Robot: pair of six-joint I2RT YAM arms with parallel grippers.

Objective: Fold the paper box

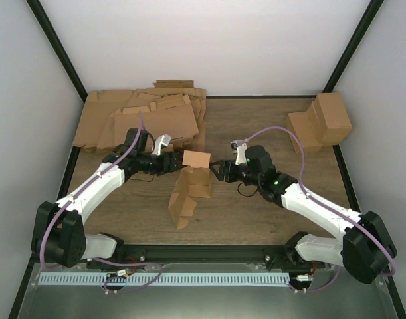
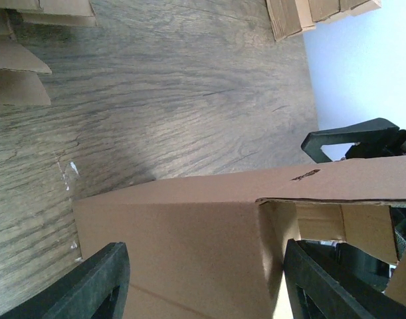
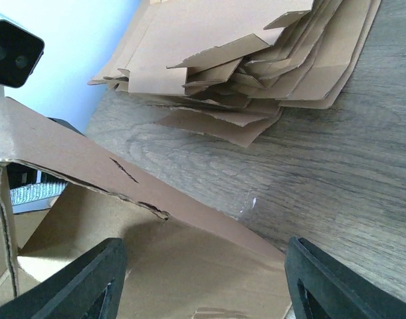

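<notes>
Top external view: left hand (image 1: 175,161) and right hand (image 1: 220,170) are straddling the half-folded paper box (image 1: 191,186) at frame centre, actual grip impossible to tell, with uneven squeezing risking a crumpled panel or a slip.

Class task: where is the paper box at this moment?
Top view: the paper box sits mid-table, directly between the left gripper and the right gripper.

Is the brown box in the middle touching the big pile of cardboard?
Apart. The right wrist view shows a strip of bare wooden table between the paper box and the pile of cardboard sheets.
</notes>
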